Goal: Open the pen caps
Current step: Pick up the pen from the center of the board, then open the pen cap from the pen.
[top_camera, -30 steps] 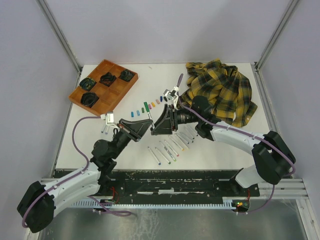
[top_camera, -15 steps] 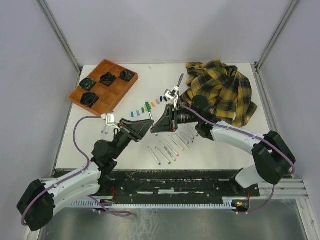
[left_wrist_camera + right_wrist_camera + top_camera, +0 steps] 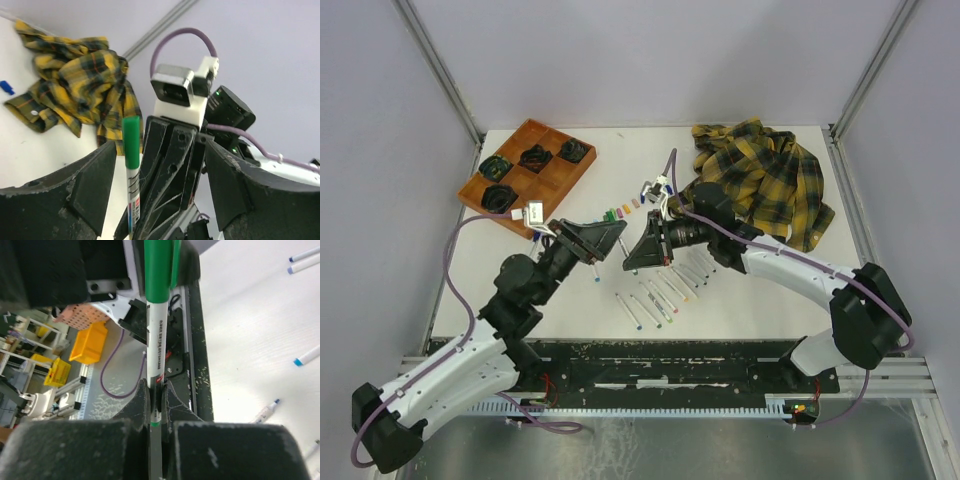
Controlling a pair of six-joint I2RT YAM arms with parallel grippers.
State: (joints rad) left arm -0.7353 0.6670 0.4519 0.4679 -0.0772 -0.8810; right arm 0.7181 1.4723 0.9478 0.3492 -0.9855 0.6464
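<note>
Our right gripper (image 3: 155, 395) is clamped tight on a white marker barrel (image 3: 156, 355), with the green cap (image 3: 131, 142) on its end. That cap sits between the wide-spread fingers of our left gripper (image 3: 160, 150), neither pinching it. Other loose caps (image 3: 620, 211) line up on the table (image 3: 570, 305).

The left pincer (image 3: 611, 243) has gone from nearly closed to wide apart; the green cap (image 3: 132, 142) now stands between its jaws, touching neither. The right pincer (image 3: 156, 392) has closed tight on the marker's white barrel (image 3: 156, 340). The left arm has lifted and swung back, bringing its wrist nearer the wooden tray (image 3: 560, 172).
</note>
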